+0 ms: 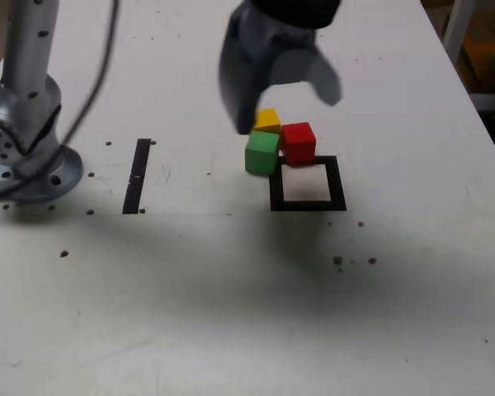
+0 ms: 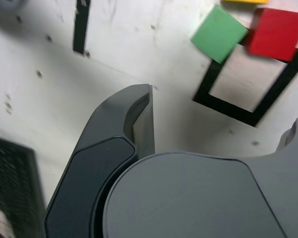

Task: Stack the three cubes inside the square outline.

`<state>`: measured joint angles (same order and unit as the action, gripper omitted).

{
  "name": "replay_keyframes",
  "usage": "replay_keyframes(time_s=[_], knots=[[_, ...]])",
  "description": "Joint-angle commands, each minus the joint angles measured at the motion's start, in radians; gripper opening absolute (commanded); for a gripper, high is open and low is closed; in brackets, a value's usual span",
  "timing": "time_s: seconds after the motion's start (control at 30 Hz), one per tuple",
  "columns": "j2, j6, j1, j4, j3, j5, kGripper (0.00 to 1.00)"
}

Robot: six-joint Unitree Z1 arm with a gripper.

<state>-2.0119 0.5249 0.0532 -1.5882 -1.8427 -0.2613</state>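
The gripper (image 1: 289, 120) has its jaws spread wide with nothing between them, held up over the table (image 1: 421, 272) and blurred in the exterior view. Beyond the jaws in the wrist view, the green cube (image 2: 219, 33) and the red cube (image 2: 278, 33) sit near each other at the square outline (image 2: 251, 118), each overlapping its black border, while the yellow cube (image 1: 266, 120) is just behind them, partly hidden, in the exterior view. Well off to the jaws' side, toward the exterior view's left, lies the straight black strip (image 1: 137, 177), near the arm's base (image 1: 41, 177).
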Motion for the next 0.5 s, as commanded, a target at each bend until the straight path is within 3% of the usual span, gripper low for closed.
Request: replay_keyframes(time_s=[0.0,0.3,0.47], knots=[[-0.014,0.112,0.003,-0.009,-0.115,-0.005,0.99],[0.029,0.444,-0.028,-0.015,-0.076,-0.008,1.0],[0.045,0.587,-0.072,0.001,0.002,-0.053,1.0]])
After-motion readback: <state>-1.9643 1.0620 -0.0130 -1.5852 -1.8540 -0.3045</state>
